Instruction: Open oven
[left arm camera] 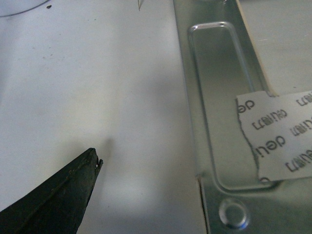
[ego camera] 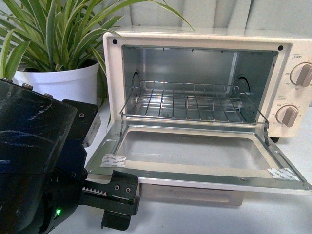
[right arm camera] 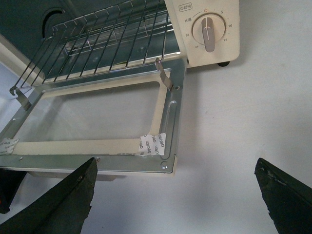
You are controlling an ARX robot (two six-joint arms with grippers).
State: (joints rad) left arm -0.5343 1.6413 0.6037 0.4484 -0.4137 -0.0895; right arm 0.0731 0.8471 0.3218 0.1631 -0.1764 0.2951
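Observation:
The cream-white oven (ego camera: 113, 68) stands at the back of the table with its glass-windowed door (ego camera: 195, 151) folded nearly all the way down. The wire rack (ego camera: 187, 103) sits inside the oven. Two round knobs (ego camera: 303, 75) sit on its right panel. My left gripper (ego camera: 119, 202) is open, low at the door's front left corner, touching it, with one finger under the corner; one dark fingertip (left arm camera: 90, 161) shows over the white table beside the door's metal frame (left arm camera: 209, 97). My right gripper (right arm camera: 178, 178) is open and empty, above the table by the door's front right corner (right arm camera: 168, 165).
A green plant in a white pot (ego camera: 58, 80) stands left of the oven. White tape pieces (ego camera: 113, 160) stick to both front corners of the door frame. The white tabletop (right arm camera: 243, 122) stretches right of the oven. My left arm's dark body (ego camera: 29, 161) fills the lower left.

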